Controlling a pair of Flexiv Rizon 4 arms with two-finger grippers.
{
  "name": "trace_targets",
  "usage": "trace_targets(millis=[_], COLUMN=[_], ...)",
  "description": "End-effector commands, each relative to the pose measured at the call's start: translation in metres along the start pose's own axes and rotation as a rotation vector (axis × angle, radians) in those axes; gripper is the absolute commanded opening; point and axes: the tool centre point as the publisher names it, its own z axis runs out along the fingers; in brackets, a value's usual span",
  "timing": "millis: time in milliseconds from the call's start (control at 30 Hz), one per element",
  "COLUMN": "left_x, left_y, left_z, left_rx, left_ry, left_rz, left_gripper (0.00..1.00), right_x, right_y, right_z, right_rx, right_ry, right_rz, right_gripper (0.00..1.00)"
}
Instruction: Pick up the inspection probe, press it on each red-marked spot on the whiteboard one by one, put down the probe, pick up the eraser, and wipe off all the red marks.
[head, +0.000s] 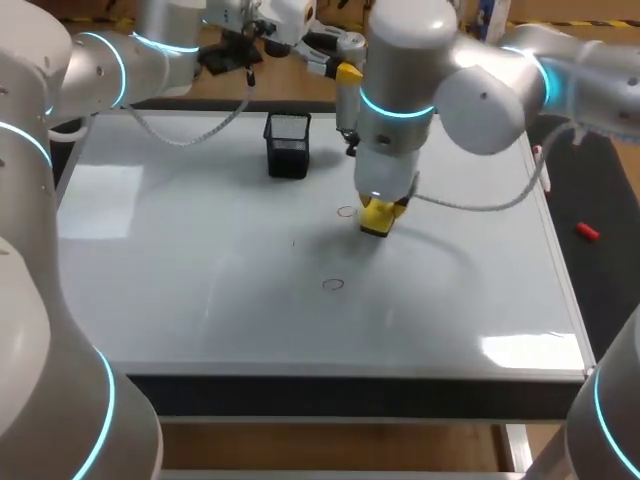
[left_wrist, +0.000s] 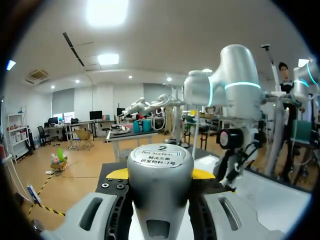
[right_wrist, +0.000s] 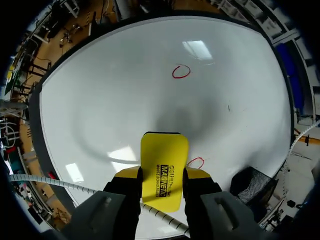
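Note:
The whiteboard (head: 200, 260) covers the table and carries two small red circles (head: 346, 211) (head: 333, 284). My right gripper (head: 380, 210) is shut on the yellow eraser (head: 376, 224), which rests on or just above the board beside the farther circle. In the right wrist view the eraser (right_wrist: 164, 155) sits between the fingers (right_wrist: 128, 175). One red circle (right_wrist: 195, 162) lies right beside it and the other (right_wrist: 181, 72) is well ahead. My left gripper (head: 347, 78) hangs above the board's far edge, shut on the grey probe (head: 347, 118). The probe's labelled top (left_wrist: 160, 165) shows in the lower middle of the left wrist view.
A black mesh holder (head: 288, 145) stands on the far part of the board, left of the probe; it also shows beside the right gripper as a dark box (right_wrist: 252, 185). The right arm's cable (head: 480, 205) loops over the board's right side.

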Motion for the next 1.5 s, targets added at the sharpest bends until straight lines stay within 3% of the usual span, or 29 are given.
trace_targets(millis=[33, 400, 767, 1100, 1500], left_x=[-0.007, -0.007, -0.007, -0.007, -0.007], left_y=[0.003, 0.003, 0.003, 0.003, 0.003], left_z=[-0.002, -0.002, -0.002, -0.002, -0.002], left_rx=[0.008, 0.008, 0.008, 0.008, 0.008], left_ry=[0.307, 0.307, 0.307, 0.307, 0.307], left_rz=[-0.001, -0.001, -0.001, -0.001, -0.001], left_gripper=[0.00, 0.00, 0.00, 0.00, 0.00], right_x=[-0.036, -0.080, -0.088, -0.079, -0.044], right_y=[-0.003, 0.000, 0.000, 0.001, -0.010], right_z=[0.012, 0.021, 0.030, 0.040, 0.044], right_rx=[-0.007, -0.017, -0.025, -0.039, -0.040], right_ry=[0.073, 0.065, 0.056, 0.061, 0.082], right_rz=[-0.039, -0.170, -0.208, -0.195, -0.102], right_gripper=[0.00, 0.00, 0.00, 0.00, 0.00])
